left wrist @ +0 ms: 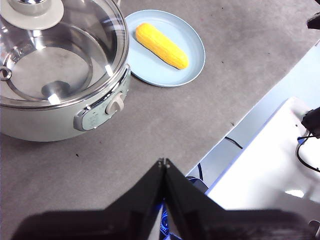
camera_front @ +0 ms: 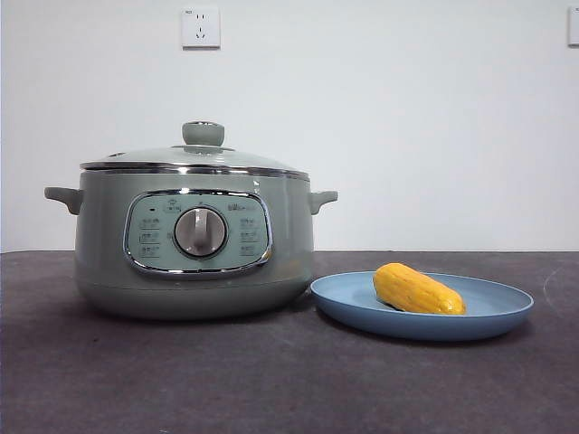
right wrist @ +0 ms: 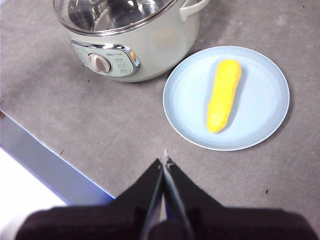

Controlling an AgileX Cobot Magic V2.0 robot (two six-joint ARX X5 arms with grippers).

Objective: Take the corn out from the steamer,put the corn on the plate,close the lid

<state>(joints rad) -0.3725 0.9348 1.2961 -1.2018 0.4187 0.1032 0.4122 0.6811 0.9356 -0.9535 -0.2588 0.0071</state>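
Observation:
The yellow corn (camera_front: 417, 289) (left wrist: 161, 45) (right wrist: 223, 94) lies on the light-blue plate (camera_front: 493, 307) (left wrist: 192, 60) (right wrist: 265, 95), to the right of the steamer. The sage-green steamer (camera_front: 194, 240) (left wrist: 45, 122) (right wrist: 165, 45) stands on the table with its glass lid (camera_front: 194, 161) (left wrist: 65, 55) (right wrist: 110, 12) seated on the rim, green knob (camera_front: 203, 134) on top. My left gripper (left wrist: 163, 161) is shut and empty, raised above the table in front of the steamer. My right gripper (right wrist: 165, 160) is also shut and empty, raised above the table in front of the plate. Neither arm shows in the front view.
The dark grey table (camera_front: 271, 380) ends at an edge near both arms. Beyond the edge lie a white surface (left wrist: 270, 170) and black cables (left wrist: 305, 150). A wall socket (camera_front: 200, 27) sits on the back wall.

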